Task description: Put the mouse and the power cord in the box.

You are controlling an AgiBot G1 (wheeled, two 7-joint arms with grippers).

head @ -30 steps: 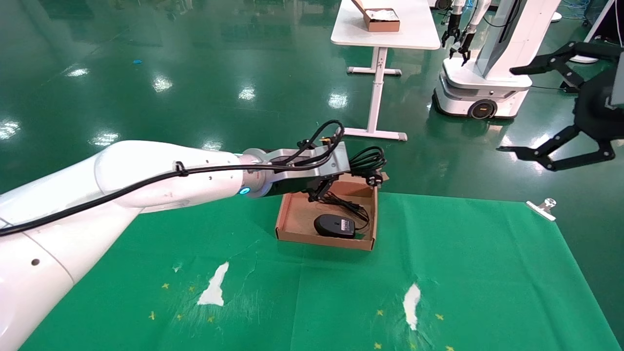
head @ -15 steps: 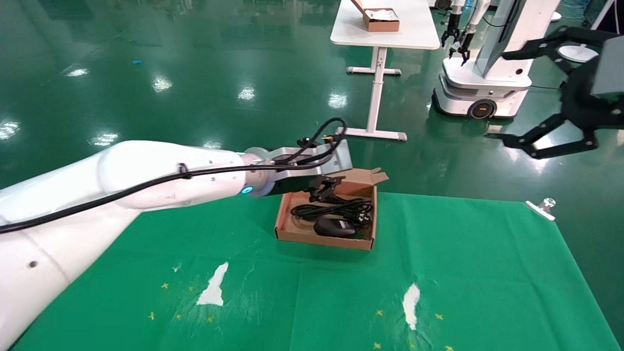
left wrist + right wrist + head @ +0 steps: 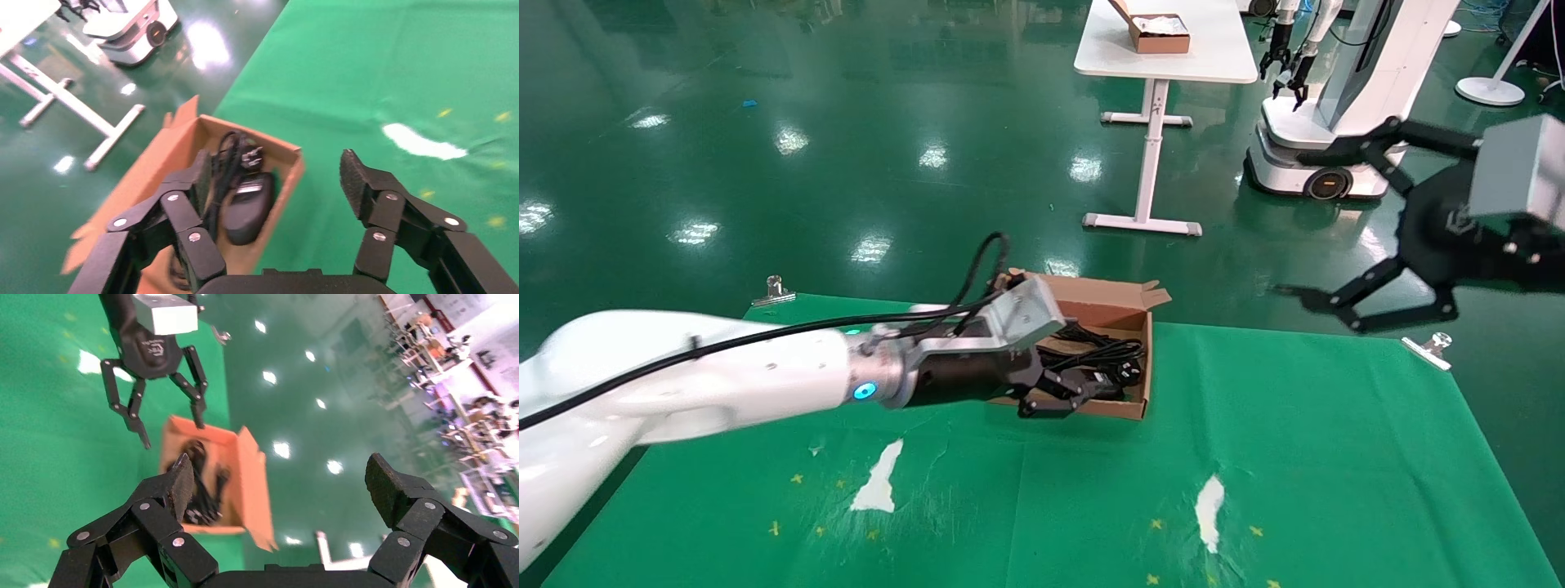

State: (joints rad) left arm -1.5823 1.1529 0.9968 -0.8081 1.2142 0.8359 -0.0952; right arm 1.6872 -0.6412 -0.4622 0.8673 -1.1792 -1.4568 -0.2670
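Head view: box (image 3: 1133,304) at frame center holds mouse (image 3: 246,207) and power cord (image 3: 1101,351). Left gripper (image 3: 1065,395) spread apart at box's near edge; right gripper (image 3: 1324,233) spread apart, empty, upper right.

The right gripper (image 3: 278,481) is seen with black fingers spread wide, empty. Beyond it, a shallow brown cardboard box (image 3: 250,478) is seen on green cloth (image 3: 55,453), holding the coiled black power cord (image 3: 197,478). The left gripper (image 3: 168,413), fingers apart, is seen over the box's edge.
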